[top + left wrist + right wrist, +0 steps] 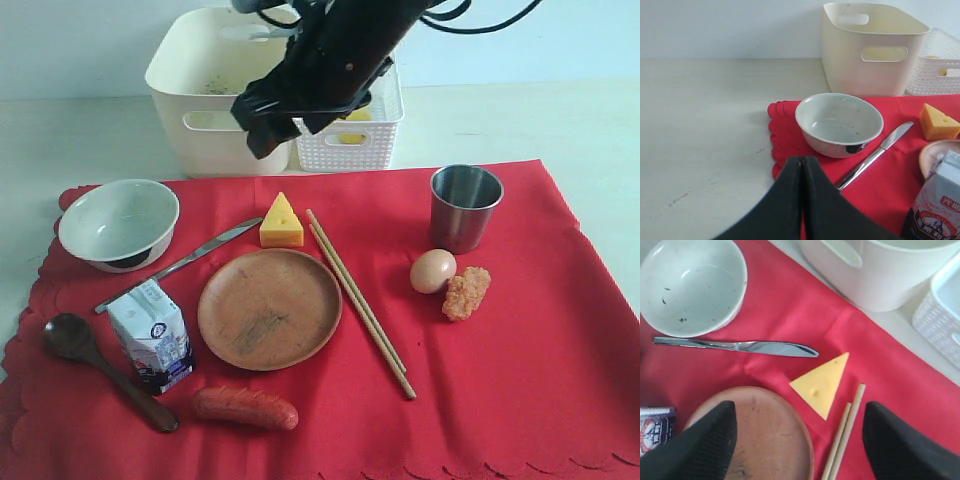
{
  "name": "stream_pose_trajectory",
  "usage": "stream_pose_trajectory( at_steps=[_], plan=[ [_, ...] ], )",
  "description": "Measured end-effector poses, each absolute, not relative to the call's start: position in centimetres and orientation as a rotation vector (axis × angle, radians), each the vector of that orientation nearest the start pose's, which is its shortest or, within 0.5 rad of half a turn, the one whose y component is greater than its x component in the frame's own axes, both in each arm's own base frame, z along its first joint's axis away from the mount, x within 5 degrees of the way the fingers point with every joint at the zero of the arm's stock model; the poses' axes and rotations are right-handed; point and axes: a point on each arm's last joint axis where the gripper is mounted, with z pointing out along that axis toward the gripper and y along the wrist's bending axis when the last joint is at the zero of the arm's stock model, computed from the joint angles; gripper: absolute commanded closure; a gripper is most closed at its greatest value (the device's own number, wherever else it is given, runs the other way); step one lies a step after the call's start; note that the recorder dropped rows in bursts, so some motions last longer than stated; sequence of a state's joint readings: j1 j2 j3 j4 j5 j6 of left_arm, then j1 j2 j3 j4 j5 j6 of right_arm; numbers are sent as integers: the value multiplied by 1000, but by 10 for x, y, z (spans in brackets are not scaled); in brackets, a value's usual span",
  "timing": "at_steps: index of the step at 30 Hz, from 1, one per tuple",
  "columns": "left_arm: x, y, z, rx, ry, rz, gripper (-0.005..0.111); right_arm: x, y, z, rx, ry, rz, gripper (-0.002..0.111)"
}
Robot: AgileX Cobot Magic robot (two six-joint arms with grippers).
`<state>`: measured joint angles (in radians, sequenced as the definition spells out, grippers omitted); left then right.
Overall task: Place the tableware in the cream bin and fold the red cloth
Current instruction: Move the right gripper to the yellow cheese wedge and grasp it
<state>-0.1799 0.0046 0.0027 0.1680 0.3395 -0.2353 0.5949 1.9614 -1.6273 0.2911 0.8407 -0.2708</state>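
Note:
The red cloth (520, 380) lies flat, carrying the white bowl (118, 222), metal knife (180, 263), wooden plate (269, 308), dark spoon (100, 365), chopsticks (358, 300) and steel cup (465, 205). Behind the cloth stands the cream bin (205, 90). My right gripper (290, 128) hangs open in front of the bin, high above the cheese; its wrist view has the plate (765, 440) and chopsticks (842, 440) between its fingers (710, 440). My left gripper (802, 159) is shut and empty, near the cloth's left edge, short of the bowl (839, 122) and knife (875, 156).
A cheese wedge (282, 222), egg (432, 270), fried piece (466, 292), sausage (245, 407) and milk carton (152, 335) also sit on the cloth. A white lattice basket (355, 140) stands right of the bin. Bare table lies left of the cloth (700, 125).

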Motion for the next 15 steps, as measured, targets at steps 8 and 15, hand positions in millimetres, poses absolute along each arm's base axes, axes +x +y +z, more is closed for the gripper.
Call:
stream_pose_trajectory(
  at_steps=[8, 15],
  plan=[
    [54, -5, 182, 55, 1827, -130, 105, 343, 298, 207, -1042, 2473, 351, 41],
    [54, -5, 182, 55, 1827, -130, 105, 354, 303, 174, -914, 2498, 217, 41]
  ],
)
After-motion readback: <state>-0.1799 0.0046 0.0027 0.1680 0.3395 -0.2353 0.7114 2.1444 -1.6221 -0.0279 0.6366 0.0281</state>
